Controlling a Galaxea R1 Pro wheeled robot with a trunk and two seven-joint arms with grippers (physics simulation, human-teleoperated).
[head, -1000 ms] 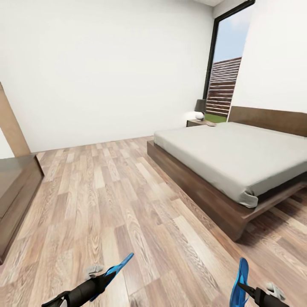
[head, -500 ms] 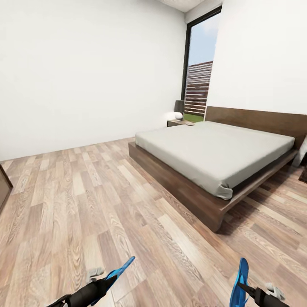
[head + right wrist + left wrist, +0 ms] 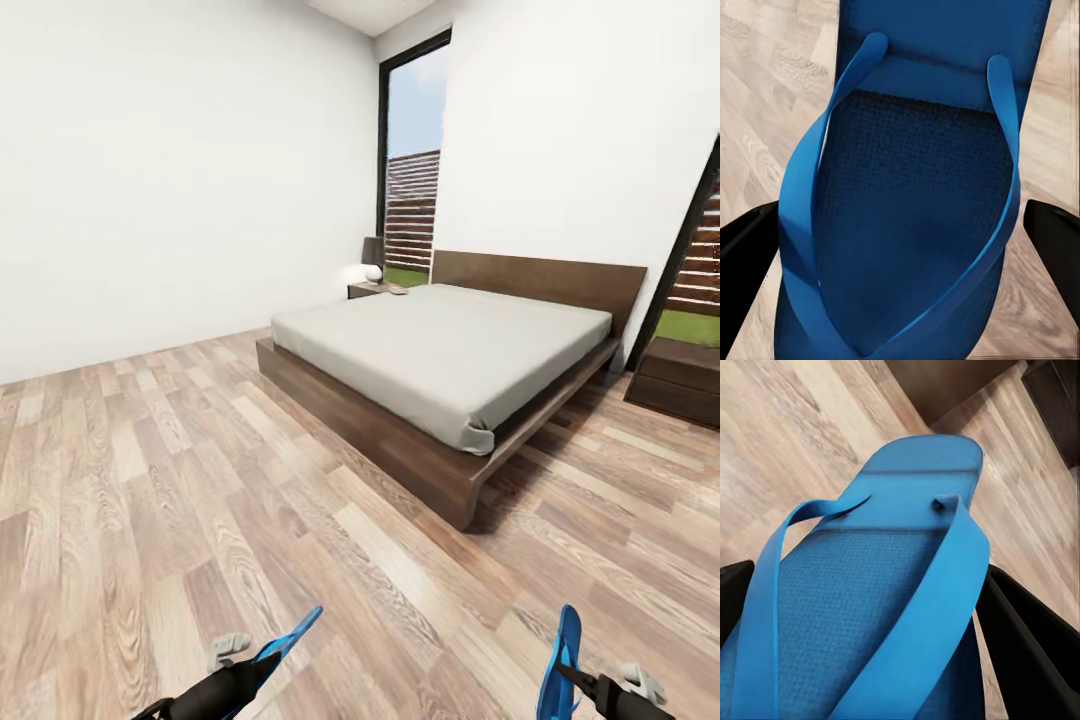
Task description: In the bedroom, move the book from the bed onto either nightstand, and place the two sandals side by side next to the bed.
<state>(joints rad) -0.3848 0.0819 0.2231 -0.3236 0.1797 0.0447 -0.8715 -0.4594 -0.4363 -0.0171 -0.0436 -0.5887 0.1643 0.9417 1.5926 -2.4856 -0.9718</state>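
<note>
Sandals [image 3: 285,645] [image 3: 561,668] apparently clamped, one per end effector [image 3: 262,662] [image 3: 572,678].

blue sandal [image 3: 870,607] (straps up) over floor [image 3: 787,442]

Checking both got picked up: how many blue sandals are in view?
2. One sandal is held in the left end effector; the other sandal is in the right end effector, both carried low above the floor.

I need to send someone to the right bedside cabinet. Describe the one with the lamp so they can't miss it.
Start at the big bed with the pale mattress and brown headboard. The nightstand stands at the headboard end on the bed's far side, against the tall window. Unlike the dark cabinet on the other side, it carries a dark-shaded lamp with a white round base.
</note>
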